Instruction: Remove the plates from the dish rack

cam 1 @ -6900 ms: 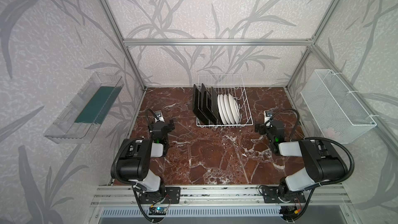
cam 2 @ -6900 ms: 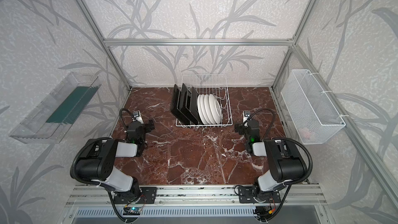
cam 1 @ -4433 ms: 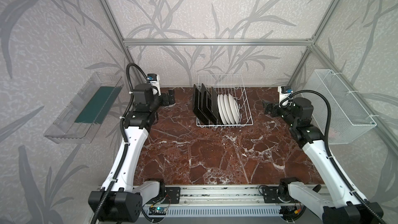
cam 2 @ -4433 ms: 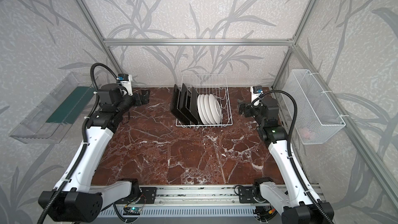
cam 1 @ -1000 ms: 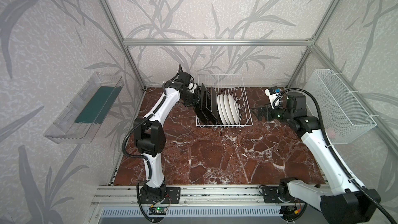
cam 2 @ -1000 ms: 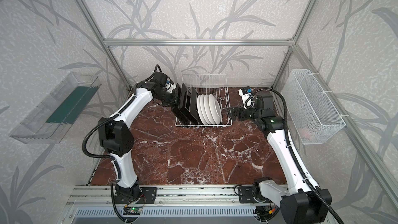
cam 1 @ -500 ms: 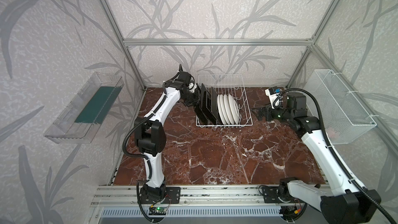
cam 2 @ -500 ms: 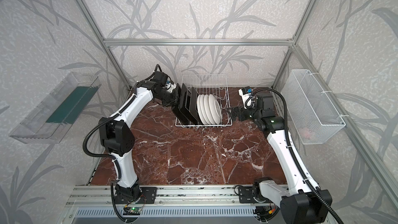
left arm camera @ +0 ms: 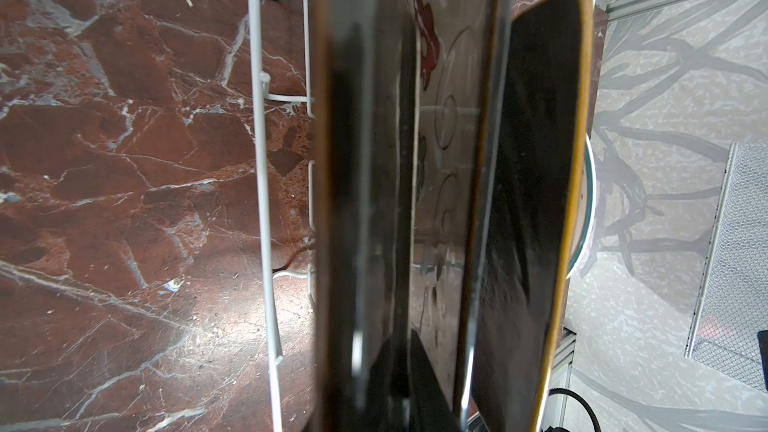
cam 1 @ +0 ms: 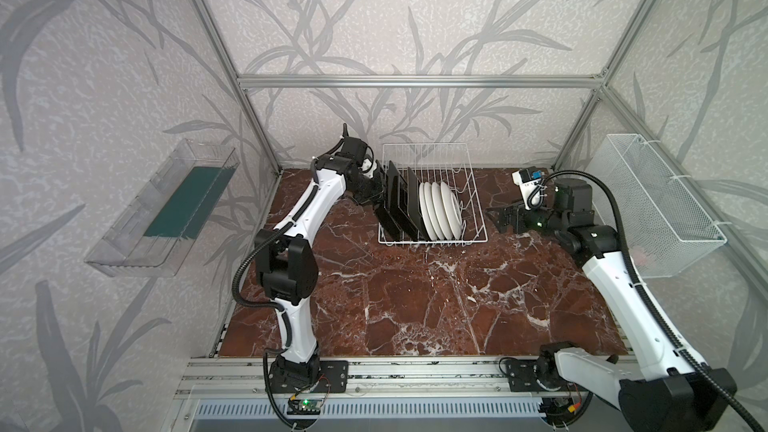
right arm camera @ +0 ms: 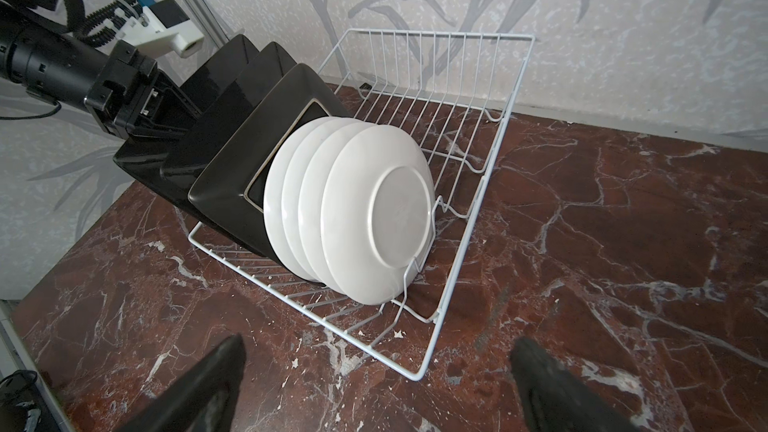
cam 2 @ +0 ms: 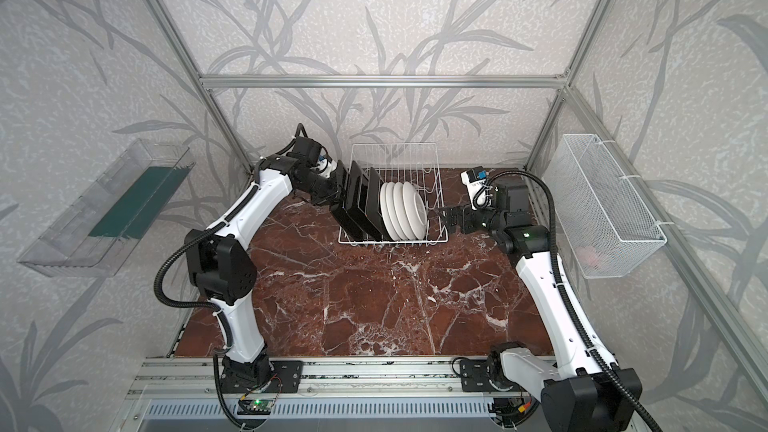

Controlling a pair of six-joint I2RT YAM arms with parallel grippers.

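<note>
The white wire dish rack (cam 1: 473, 184) (cam 2: 395, 155) (right arm camera: 457, 118) stands at the back middle of the table. The plates stand on edge in it. Black-backed square plates (cam 1: 395, 201) (cam 2: 357, 201) fill its left end, with round white plates (cam 1: 442, 209) (cam 2: 405, 209) (right arm camera: 374, 209) to their right. My left gripper (cam 1: 380, 189) (cam 2: 343, 189) (left arm camera: 401, 351) is shut on the rim of the outermost square plate (left arm camera: 361, 160). A flowered face (left arm camera: 453, 118) shows beside that plate. My right gripper (cam 1: 500, 220) (cam 2: 451, 220) (right arm camera: 374, 371) stands open just right of the rack, holding nothing.
A clear plastic tray (cam 1: 162, 209) hangs on the left wall and a white mesh basket (cam 1: 656, 205) on the right wall. The back wall sits right behind the rack. Red marble table (cam 1: 415, 297) stretches in front of it.
Both arms have risen from the table's front and reached the rack, the left one closing on the outermost square plate. Over the last half second the left arm has shifted slightly left.
</note>
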